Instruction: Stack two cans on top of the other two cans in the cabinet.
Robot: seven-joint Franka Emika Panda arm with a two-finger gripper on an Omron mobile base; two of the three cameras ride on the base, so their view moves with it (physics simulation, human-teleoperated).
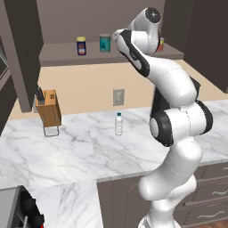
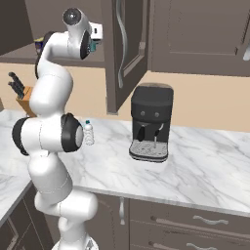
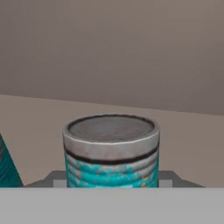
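A teal can [image 3: 111,151] with a silvery-grey rim stands upright between my gripper's [image 3: 111,180] fingers, and the gripper is shut on it. A second teal can [image 1: 104,43] stands on the cabinet shelf [image 1: 62,55]; its edge shows at the left of the hand view [image 3: 5,168]. Left of it on the shelf sits the dark blue can [image 1: 81,45]. The red-orange can [image 1: 161,43] peeks out behind my arm at the shelf's right. In the right base view the gripper [image 2: 93,44] is up at shelf height with a bit of teal in it.
On the marble counter [image 1: 89,156] below stand a knife block [image 1: 48,108] and a small water bottle [image 1: 118,124]. A black coffee machine [image 2: 151,128] sits further right. An open cabinet door [image 2: 124,53] hangs just right of the hand.
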